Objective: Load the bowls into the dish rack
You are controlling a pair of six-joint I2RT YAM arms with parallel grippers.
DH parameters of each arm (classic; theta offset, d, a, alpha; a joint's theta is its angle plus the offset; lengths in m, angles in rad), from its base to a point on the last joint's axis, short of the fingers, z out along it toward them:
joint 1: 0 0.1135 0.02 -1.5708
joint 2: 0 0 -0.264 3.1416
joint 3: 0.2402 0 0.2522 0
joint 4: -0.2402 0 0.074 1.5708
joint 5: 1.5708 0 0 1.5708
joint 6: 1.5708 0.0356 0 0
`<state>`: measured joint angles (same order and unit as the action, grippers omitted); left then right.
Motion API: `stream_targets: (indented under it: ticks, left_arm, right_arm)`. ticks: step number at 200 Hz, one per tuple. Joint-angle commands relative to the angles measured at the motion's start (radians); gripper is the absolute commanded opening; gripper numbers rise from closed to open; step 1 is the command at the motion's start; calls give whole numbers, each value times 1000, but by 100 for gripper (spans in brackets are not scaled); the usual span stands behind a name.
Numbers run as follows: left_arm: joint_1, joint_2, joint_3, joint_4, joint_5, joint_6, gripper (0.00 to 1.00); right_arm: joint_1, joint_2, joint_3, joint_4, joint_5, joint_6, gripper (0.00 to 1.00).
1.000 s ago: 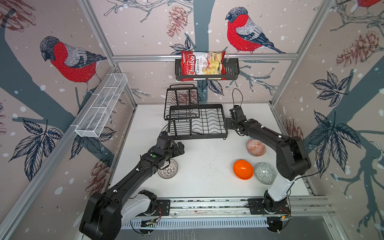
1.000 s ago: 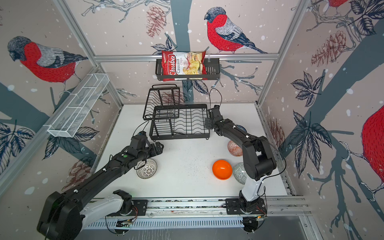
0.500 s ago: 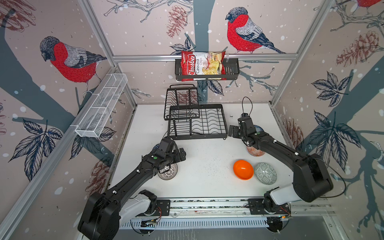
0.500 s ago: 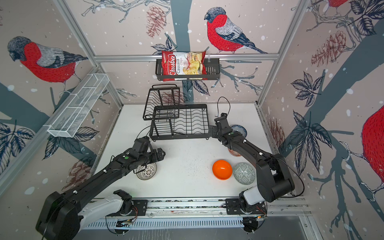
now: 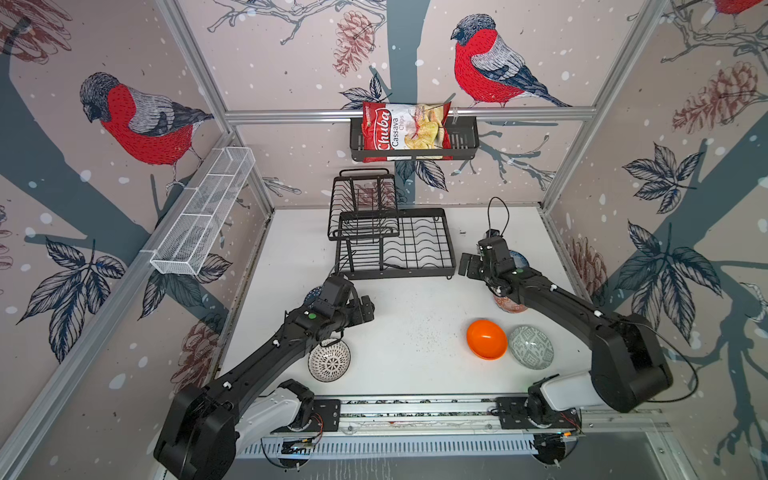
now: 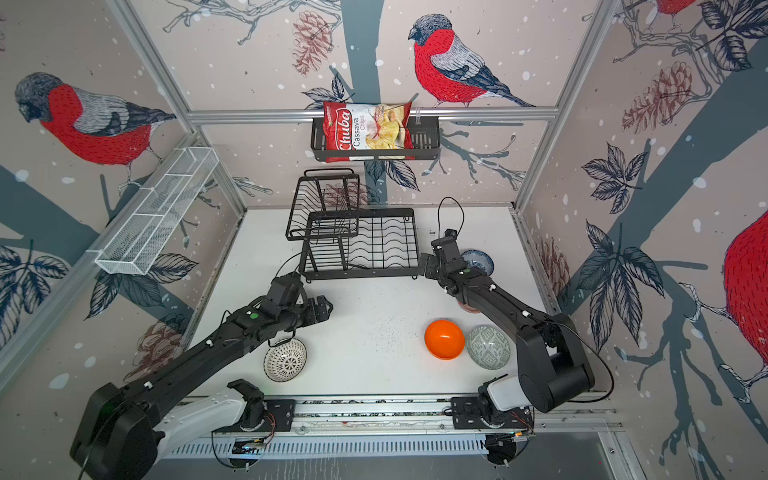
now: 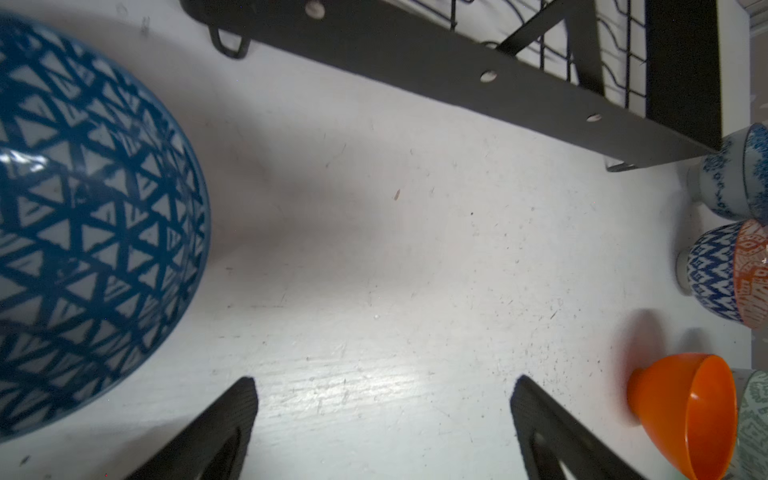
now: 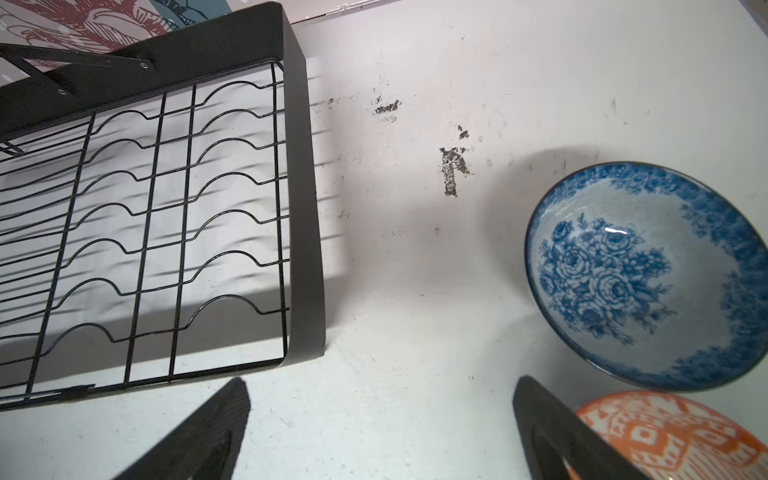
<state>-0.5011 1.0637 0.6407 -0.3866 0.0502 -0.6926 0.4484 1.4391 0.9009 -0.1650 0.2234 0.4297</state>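
At far centre sits the black two-tier wire dish rack; orange bowl and grey-green bowl lie near right, black-white bowl near left; left gripper and right gripper stand spread wide.

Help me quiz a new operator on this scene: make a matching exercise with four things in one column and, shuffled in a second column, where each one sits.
Things
1. plain orange bowl
2. black-white radial bowl
3. blue floral bowl
4. chips bag

Places
A. in the black wall basket at the back
B. right beside the grey-green bowl
C. partly under the left arm
D. off the right side of the dish rack

Pairs: 1-B, 2-C, 3-D, 4-A.
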Motion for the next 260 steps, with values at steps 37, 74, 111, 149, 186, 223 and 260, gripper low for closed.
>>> stream_targets:
  ticks: [37, 74, 111, 149, 186, 223, 260]
  left_arm:
    - [14, -3, 70, -52, -138, 51, 96]
    - [61, -16, 45, 5, -152, 47, 97]
    - [64, 60, 52, 49, -262, 50, 96]
    - [67, 175, 74, 64, -297, 48, 95]
    - [66, 288, 127, 2, -322, 50, 89]
    - [66, 356, 135, 14, -286, 66, 77]
    - [65, 361, 123, 25, -268, 74, 62]
  right_arm:
    - [9, 4, -15, 27, -5, 15, 100]
    - [8, 0, -29, 37, -21, 20, 100]
    - [8, -17, -48, 46, -28, 24, 100]
    - [5, -38, -67, 44, -18, 19, 100]
    - [-7, -59, -86, 52, -22, 22, 100]
    - [-11, -63, -87, 58, -29, 27, 100]
    - [-20, -78, -94, 60, -27, 28, 100]
